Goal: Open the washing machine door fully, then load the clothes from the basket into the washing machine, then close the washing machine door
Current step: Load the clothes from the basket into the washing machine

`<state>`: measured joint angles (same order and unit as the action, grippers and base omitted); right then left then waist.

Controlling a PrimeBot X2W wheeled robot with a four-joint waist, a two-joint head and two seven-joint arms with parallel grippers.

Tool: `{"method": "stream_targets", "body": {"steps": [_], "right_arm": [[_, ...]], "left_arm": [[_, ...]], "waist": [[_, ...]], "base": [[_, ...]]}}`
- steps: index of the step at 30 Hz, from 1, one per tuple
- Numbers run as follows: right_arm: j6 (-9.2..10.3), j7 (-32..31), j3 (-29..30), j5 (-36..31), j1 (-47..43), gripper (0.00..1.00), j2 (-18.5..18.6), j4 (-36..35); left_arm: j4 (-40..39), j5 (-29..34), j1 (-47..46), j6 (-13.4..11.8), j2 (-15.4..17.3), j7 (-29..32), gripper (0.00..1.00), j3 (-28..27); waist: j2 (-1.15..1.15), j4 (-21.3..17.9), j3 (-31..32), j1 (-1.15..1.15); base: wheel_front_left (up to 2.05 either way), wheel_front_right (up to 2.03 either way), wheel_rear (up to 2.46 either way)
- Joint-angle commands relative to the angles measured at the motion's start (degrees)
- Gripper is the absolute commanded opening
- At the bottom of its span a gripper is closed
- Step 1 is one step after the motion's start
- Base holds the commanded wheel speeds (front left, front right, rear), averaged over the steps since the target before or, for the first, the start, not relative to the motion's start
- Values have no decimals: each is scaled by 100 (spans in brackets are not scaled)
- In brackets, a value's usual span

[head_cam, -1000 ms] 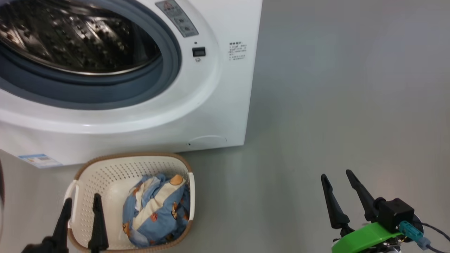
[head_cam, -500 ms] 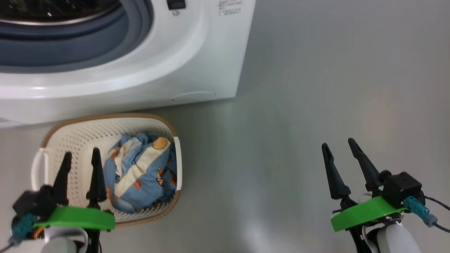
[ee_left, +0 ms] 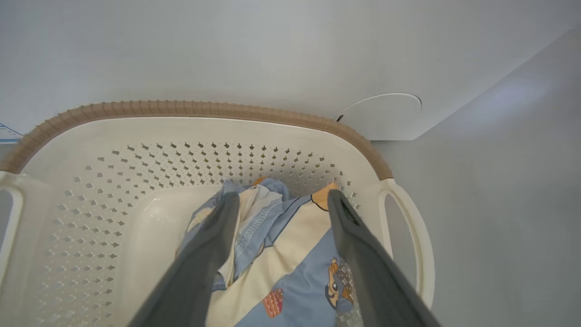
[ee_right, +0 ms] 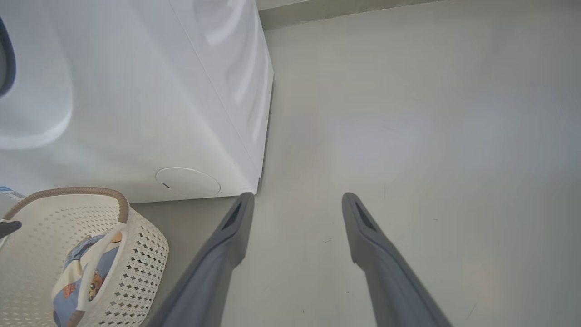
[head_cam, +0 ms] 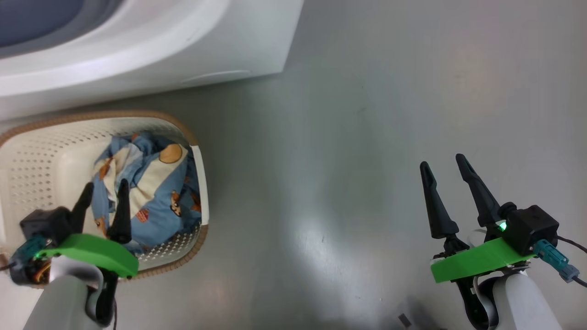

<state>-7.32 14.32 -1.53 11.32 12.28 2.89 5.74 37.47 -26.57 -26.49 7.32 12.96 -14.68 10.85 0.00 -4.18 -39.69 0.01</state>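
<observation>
Head view: the washing machine (head_cam: 229, 41) is at the upper left, white, with a piece of its grey gasket at the corner. The basket (head_cam: 27, 151) stands on the grey floor (head_cam: 344, 137) just in front of it. The clothes (head_cam: 156, 192) lie inside, heaped toward the basket's right side. The left gripper (head_cam: 106, 183) hangs over the basket with its two fingers spread, and nothing is between them. The right gripper (head_cam: 441, 160) is well apart on the right, over the floor, also spread and empty.

Left wrist view: the two dark fingers stand wide apart above the blue and cream fabric with its printed bears. Whether the tips touch the fabric, I cannot tell. Behind the basket's brown rim is the machine's white front with a round cover (ee_left: 381, 113).

Right wrist view: the fingers are spread over the floor, near the machine's lower corner. The basket sits at the lower left, close to the machine's front, with the clothes in it.
</observation>
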Motion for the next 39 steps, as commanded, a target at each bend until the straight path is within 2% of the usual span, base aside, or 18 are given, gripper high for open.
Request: {"method": "stream_targets", "body": {"steps": [1, 10, 17, 22, 27, 39], "right_arm": [[-17, 68, -165, 74, -70, 100, -2, -138], [-17, 68, -342, 207, -6, 100, -2, -377], [-17, 68, -403, 290, 23, 100, -2, -608], [-17, 68, -466, 310, 68, 100, -2, -686], [-17, 68, -481, 369, 24, 100, -2, -735], [-17, 68, -464, 427, -160, 100, -2, -860]], "left_arm": [[48, -66, -66, 16, 234, -32, 100, -44], [1174, -598, -760, 16, 798, -2, 100, 859], [1607, -950, -1232, 16, 972, 131, 100, 1490], [1995, -1140, -1545, 16, 1124, 245, 100, 1720], [2394, -1150, -1934, 16, 1213, 379, 100, 1872], [2783, -1268, -2539, 16, 1141, 959, 100, 2325]], "waist": [[0, -95, -242, -1], [0, -386, -753, -1], [0, -444, -1013, -1], [0, -476, -1192, -1], [0, -553, -1389, -1], [0, -585, -1606, -1]], "base": [[0, 0, 0], [0, 0, 0], [0, 0, 0], [0, 0, 0], [0, 0, 0], [0, 0, 0]]}}
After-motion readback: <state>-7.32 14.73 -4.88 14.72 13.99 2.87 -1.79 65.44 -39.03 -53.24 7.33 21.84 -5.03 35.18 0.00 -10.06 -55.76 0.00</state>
